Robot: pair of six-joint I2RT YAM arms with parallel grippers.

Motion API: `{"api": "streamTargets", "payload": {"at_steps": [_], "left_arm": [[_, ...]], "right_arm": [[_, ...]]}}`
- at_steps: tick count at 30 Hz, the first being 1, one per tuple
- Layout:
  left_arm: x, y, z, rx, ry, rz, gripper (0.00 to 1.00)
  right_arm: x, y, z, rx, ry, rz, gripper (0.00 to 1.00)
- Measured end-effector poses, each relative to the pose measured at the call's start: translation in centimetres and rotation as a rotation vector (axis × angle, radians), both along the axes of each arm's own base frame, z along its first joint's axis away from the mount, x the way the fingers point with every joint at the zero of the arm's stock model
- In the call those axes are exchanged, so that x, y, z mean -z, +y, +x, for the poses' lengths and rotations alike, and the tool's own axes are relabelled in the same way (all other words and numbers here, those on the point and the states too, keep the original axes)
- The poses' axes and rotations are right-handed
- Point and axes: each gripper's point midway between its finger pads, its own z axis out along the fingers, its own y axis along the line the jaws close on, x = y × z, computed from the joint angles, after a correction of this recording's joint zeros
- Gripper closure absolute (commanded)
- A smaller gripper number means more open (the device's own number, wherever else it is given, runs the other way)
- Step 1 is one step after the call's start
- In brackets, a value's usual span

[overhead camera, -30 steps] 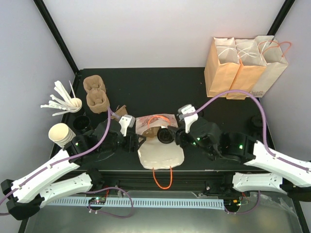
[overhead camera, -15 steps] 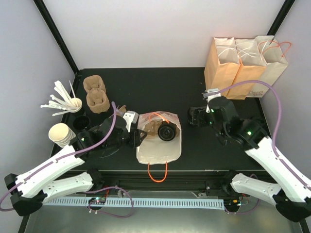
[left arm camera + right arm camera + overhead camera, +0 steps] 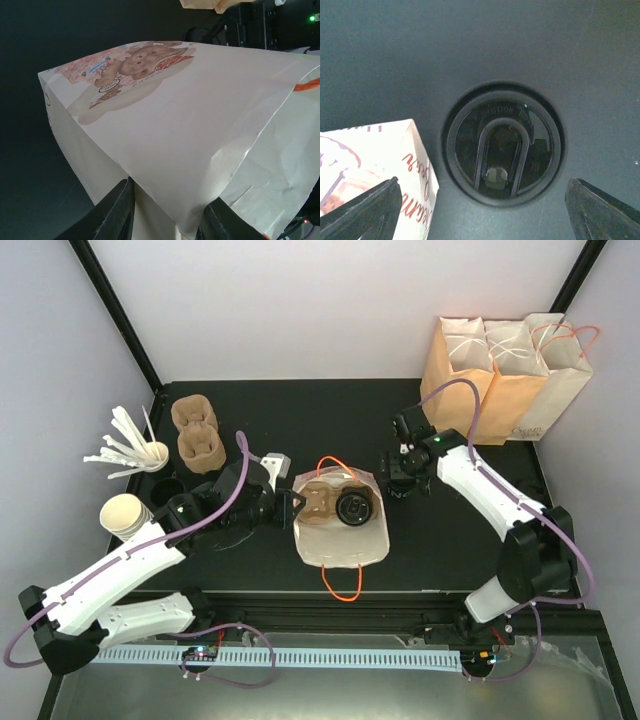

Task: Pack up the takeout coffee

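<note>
The takeout coffee (image 3: 355,508), a black cup with a black lid, sits in a brown carrier (image 3: 322,504) inside the open white paper bag (image 3: 340,545) at mid-table. My left gripper (image 3: 290,508) is partly open around the bag's left edge. In the left wrist view a fold of the bag (image 3: 165,115) runs between the left gripper's (image 3: 167,200) fingers. My right gripper (image 3: 400,478) hovers open just right of the bag. In the right wrist view a round black lid (image 3: 502,150) lies between the right gripper's (image 3: 482,200) spread fingers, beside the bag's corner (image 3: 380,155). Whether a cup is under this lid I cannot tell.
Three upright paper bags (image 3: 505,365) stand at the back right. On the left are brown pulp carriers (image 3: 197,430), a holder of white stirrers (image 3: 135,450), a stack of white cups (image 3: 125,515) and loose black lids (image 3: 168,492). The bag's orange handle (image 3: 342,585) hangs toward the front edge.
My right gripper left the cup in the bag, opened wide and pulled back to the right. The left gripper stayed at the bag's edge, and the bag shifted slightly right.
</note>
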Motion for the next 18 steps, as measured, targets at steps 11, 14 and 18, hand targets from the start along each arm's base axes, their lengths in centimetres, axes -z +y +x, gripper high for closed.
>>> {"api": "streamTargets", "payload": {"at_steps": [11, 14, 18], "left_arm": [[0.2, -0.1, -0.1, 0.012, 0.02, -0.008, 0.69], [0.2, -0.1, -0.2, 0.016, 0.023, -0.01, 0.69], [0.2, -0.3, -0.3, 0.024, 0.028, -0.015, 0.7]], "right_arm": [[2.5, -0.6, 1.5, 0.042, 0.047, -0.037, 0.11], [3.3, -0.6, 1.7, 0.045, 0.064, -0.047, 0.15], [3.6, -0.6, 2.7, 0.062, 0.062, -0.066, 0.16]]}}
